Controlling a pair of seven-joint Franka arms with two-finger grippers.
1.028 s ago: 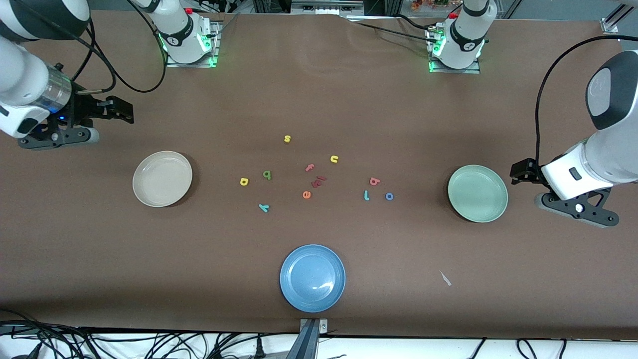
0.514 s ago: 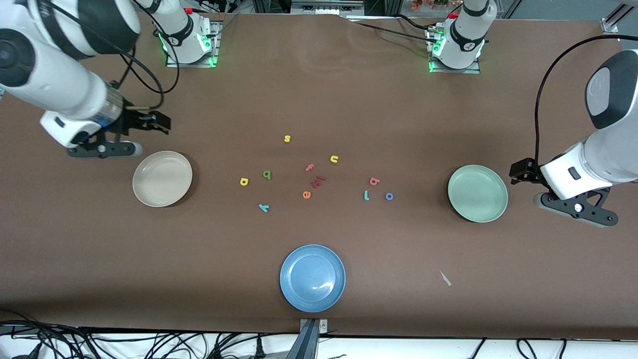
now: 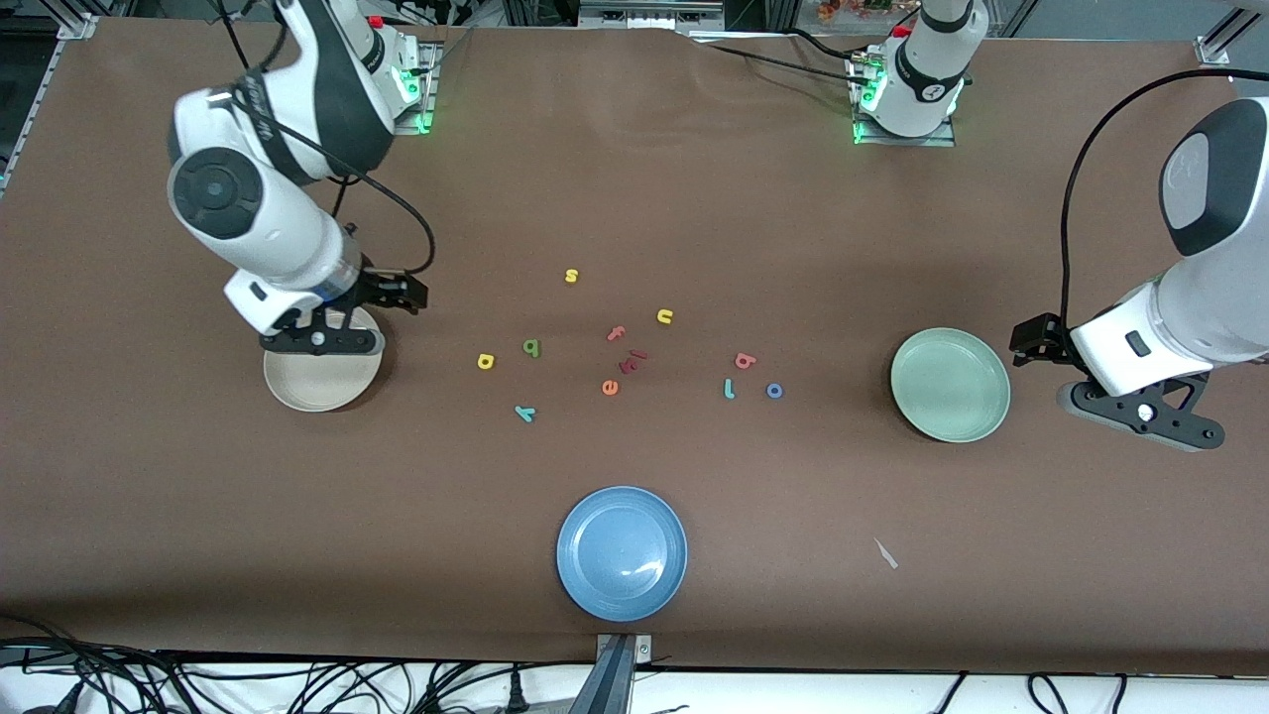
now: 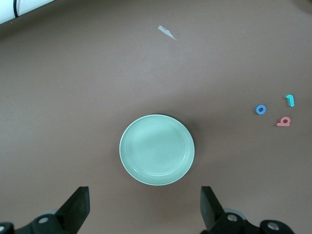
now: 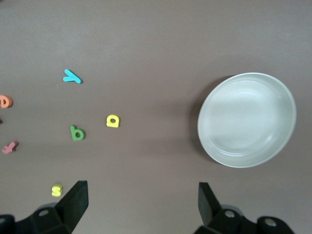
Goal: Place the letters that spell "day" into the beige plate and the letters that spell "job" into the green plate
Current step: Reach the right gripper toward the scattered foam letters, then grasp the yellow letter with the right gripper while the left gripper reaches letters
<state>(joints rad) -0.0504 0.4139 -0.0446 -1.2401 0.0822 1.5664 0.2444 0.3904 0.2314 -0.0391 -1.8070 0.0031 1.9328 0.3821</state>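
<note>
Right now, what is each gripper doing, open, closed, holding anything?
Left gripper: open, empty, beside the green plate.
Right gripper: open, empty, over the beige plate.

The right gripper (image 3: 392,295) hung over the beige plate's (image 3: 319,390) rim; the d (image 3: 485,361), a (image 3: 531,347) and y (image 3: 524,413) lay toward the table's middle from it. The left gripper (image 3: 1031,342) hung just beside the green plate (image 3: 950,385), with the j (image 3: 729,389), o (image 3: 774,391) and b (image 3: 746,361) past that plate.

Right claw (image 3: 319,340) hides beige plate (image 3: 322,389) rim
</note>
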